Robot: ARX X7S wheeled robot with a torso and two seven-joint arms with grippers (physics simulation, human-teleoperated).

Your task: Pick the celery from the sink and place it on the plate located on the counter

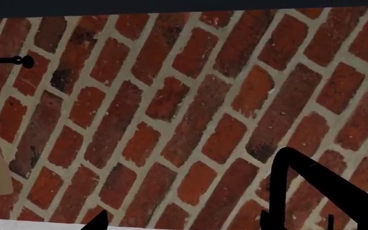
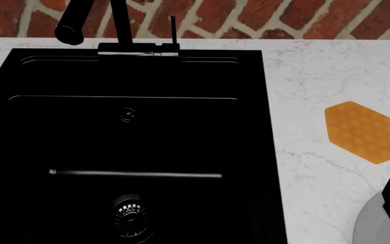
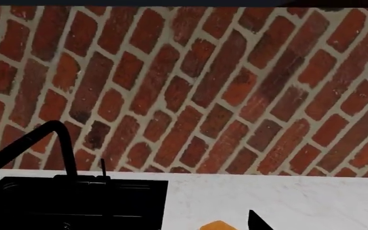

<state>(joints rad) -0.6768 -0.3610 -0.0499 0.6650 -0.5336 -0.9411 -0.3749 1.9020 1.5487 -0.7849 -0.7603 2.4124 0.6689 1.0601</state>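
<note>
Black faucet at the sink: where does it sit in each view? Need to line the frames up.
Head view: the black faucet rises at the top left, behind the matte black sink.
Right wrist view: it arches at the lower left, above the basin's back edge.
Left wrist view: a black angular bar at the lower right is probably it, not certain.
Shared landmark: the red brick wall behind the white marble counter.

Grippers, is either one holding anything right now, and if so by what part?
Cannot be told. Neither gripper shows clearly in any view, only dark slivers at the frame edges. No celery is visible, either in the sink or on the plate.
</note>
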